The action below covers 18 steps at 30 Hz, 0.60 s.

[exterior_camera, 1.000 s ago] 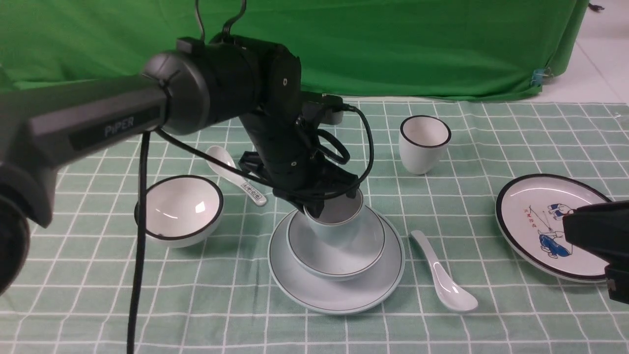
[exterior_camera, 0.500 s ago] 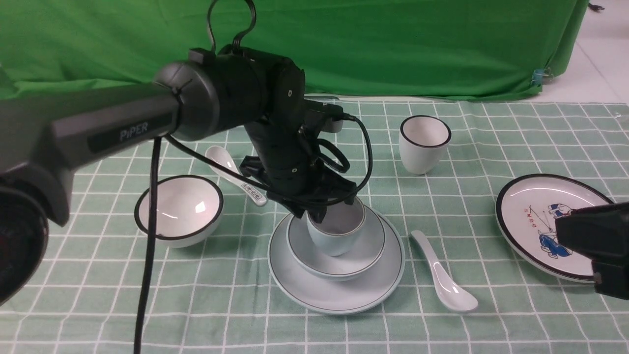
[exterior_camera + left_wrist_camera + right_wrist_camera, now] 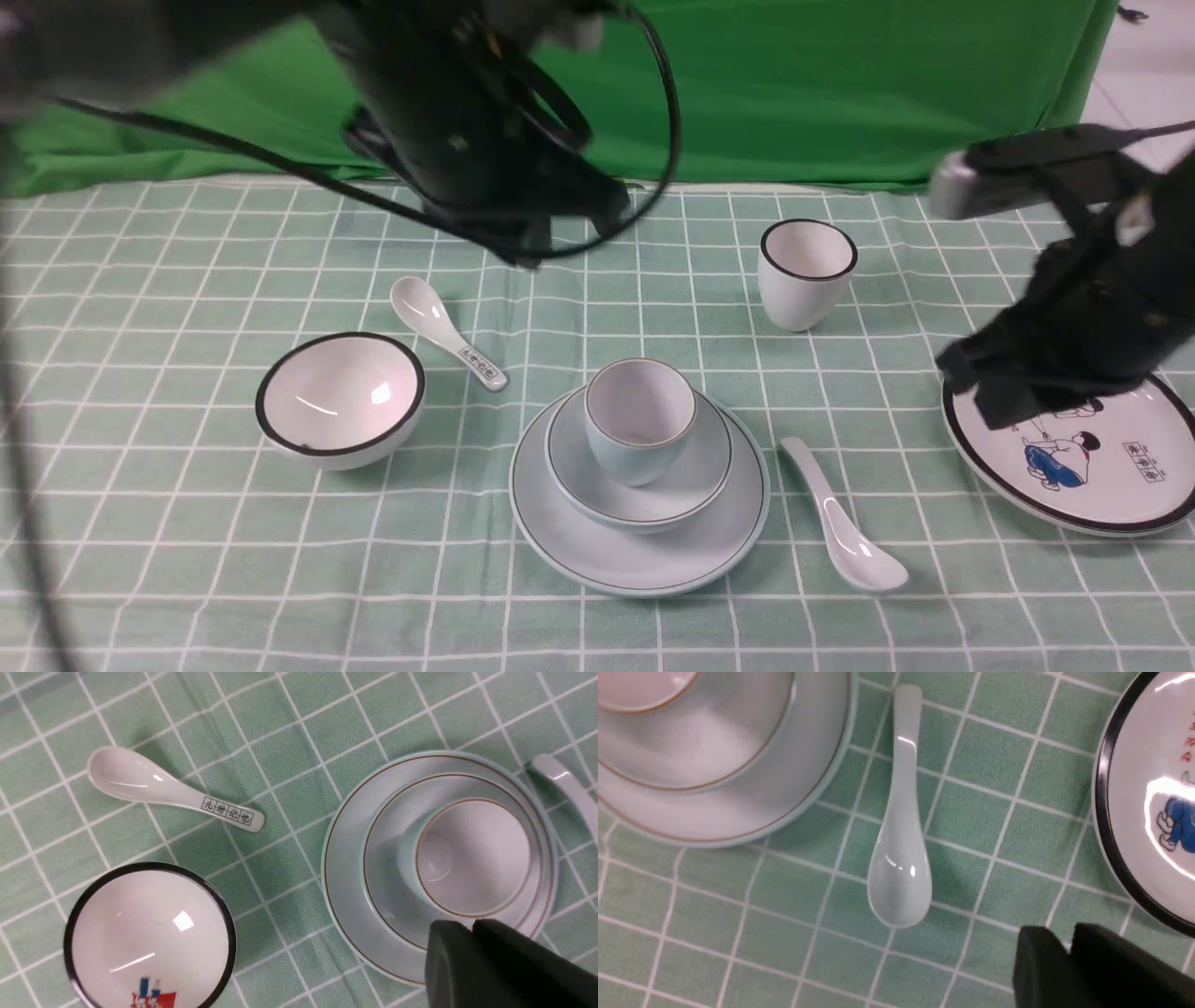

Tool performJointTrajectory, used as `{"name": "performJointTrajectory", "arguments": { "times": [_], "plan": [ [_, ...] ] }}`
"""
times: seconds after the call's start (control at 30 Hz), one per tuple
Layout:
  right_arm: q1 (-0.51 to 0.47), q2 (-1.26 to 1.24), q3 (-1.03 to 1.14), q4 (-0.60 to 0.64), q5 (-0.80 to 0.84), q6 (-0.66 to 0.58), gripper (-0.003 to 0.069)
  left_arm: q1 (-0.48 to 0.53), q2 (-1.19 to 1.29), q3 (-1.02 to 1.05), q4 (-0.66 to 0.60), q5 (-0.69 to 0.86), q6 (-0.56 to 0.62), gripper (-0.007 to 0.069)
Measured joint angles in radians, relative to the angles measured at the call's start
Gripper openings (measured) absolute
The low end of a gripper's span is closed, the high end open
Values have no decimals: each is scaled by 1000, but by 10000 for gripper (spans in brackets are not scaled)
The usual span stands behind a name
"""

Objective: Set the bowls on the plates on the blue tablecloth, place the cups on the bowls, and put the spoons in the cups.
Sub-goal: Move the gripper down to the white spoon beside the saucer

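Now raised clear of the pale blue cup [image 3: 640, 418], left upright in the bowl [image 3: 698, 471] on the blue plate [image 3: 560, 541]: left gripper [image 3: 473, 935], fingers together. Newly in over the plain spoon [image 3: 900, 826], between blue plate and cartoon plate [image 3: 1134, 788]: right gripper [image 3: 1070, 940], fingers part open, the nearer arm; scoop toward fingers, handle toward blue plate.

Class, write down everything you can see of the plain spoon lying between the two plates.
The plain spoon looks like glossy white ceramic, in one piece: a narrow handle widening into an oval scoop. It lies flat, scoop up and empty, on the tablecloth, between the blue plate and the cartoon plate. Its handle end is close to the blue plate's rim but apart from it. Only the cloth touches it.
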<state>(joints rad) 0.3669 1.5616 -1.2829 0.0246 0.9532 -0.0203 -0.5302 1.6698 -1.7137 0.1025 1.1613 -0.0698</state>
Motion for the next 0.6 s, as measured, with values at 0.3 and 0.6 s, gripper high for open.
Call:
{"name": "performJointTrajectory", "arguments": {
  "times": [0.3,0.6],
  "plan": [
    [41,249,-49,11,-126,-19,458,0,-386,334,30,-91,-67,8],
    [76,368,-49,15,-257,-19,479,0,-643,573,128,-83,-197,8]
  ]
}}
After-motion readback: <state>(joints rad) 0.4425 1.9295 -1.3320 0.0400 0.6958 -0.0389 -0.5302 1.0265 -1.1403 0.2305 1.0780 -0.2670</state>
